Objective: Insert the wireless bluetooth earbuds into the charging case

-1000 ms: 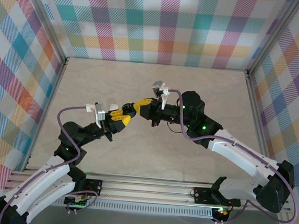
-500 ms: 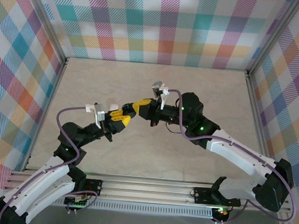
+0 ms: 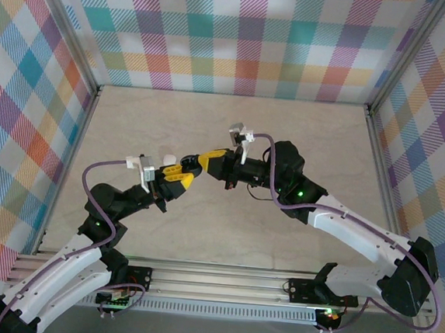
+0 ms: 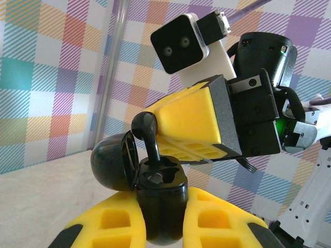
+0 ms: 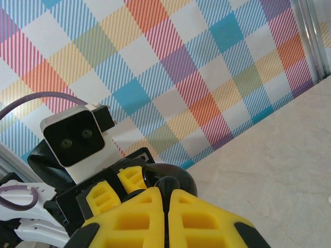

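Left fingers clamped on black charging case, which stands upright with its lid hinged open to the left. Right fingers closed narrow, pinching head of black earbud. Earbud long axis near vertical, slightly tilted, stem pointing down, tip in the case's socket. All in midair over table, near centre.

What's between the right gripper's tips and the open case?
One black earbud: the right gripper pinches its head and its stem reaches down into the black charging case clamped in the left gripper. The left wrist view shows it.
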You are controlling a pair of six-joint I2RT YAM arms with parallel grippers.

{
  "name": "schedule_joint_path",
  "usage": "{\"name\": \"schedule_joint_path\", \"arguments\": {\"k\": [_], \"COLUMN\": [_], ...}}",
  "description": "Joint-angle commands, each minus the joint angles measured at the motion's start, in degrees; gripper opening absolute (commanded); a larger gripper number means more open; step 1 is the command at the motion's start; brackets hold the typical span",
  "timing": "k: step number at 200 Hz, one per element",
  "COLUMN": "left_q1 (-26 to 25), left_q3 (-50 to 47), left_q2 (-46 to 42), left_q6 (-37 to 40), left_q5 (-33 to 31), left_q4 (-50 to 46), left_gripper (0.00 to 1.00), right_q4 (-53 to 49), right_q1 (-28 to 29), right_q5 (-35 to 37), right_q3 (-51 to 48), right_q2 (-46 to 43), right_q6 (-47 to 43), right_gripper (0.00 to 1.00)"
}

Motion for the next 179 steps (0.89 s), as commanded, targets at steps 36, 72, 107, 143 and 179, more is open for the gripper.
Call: {"name": "schedule_joint_path", "arguments": {"k": [36, 72, 107, 143, 179], "left_q1": [-0.4, -0.4, -0.4, -0.4, -0.4], "left_q3": [2.9, 3.7, 4.2, 4.2, 4.0], "left_q2": [-0.4, -0.3, 0.3, 0.6, 0.6], "left_q6": [0.3, 1.2, 1.3, 1.4, 2.0], "left_q5": [-1.1, -1.7, -1.6, -1.7, -2.0], "left_q4": [2.6, 2.1, 2.7, 3.0, 2.7], "left_gripper": [0.00, 0.00, 0.00, 0.00, 0.00], "right_q4": [-1.6, -4.1, -4.4, -4.4, -3.5], "right_q1": [0.4, 0.4, 0.4, 0.4, 0.3], "right_q5": [-5.6, -5.8, -3.7, -1.4, -0.7], "right_q3": [-0.2, -0.3, -1.3, -1.5, -1.9], "right_q2": [0.0, 0.4, 0.0, -0.2, -0.4], "right_q6": [0.4, -0.8, -1.0, -0.8, 1.0], "right_gripper": [0.08, 0.09, 0.09, 0.09, 0.08]}}
